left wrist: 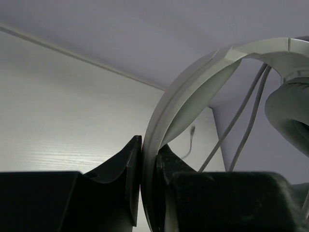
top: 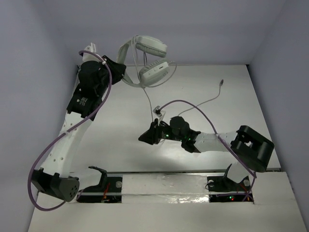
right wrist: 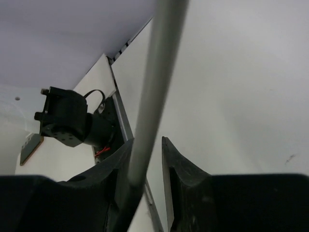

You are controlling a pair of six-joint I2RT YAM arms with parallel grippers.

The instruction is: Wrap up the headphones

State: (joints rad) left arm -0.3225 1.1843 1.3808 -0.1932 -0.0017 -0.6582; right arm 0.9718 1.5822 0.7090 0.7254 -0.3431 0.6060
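Note:
The white headphones (top: 152, 60) hang in the air near the back wall, one earcup above the other. My left gripper (top: 120, 67) is shut on the headband (left wrist: 193, 82), which is pinched between its fingers in the left wrist view (left wrist: 148, 150). The thin grey cable (top: 146, 94) drops from the earcups to my right gripper (top: 146, 135), then runs right across the table to the plug (top: 221, 83). In the right wrist view the cable (right wrist: 157, 63) passes between the slightly parted fingers of the gripper (right wrist: 147, 145), lying against the left finger with a gap to the right one.
The white table (top: 231, 111) is walled at the back and on both sides. Thick purple robot cables (top: 41, 159) loop beside each arm. The arm bases and a raised ledge (top: 164, 186) line the near edge. A black arm joint (right wrist: 67, 118) shows in the right wrist view.

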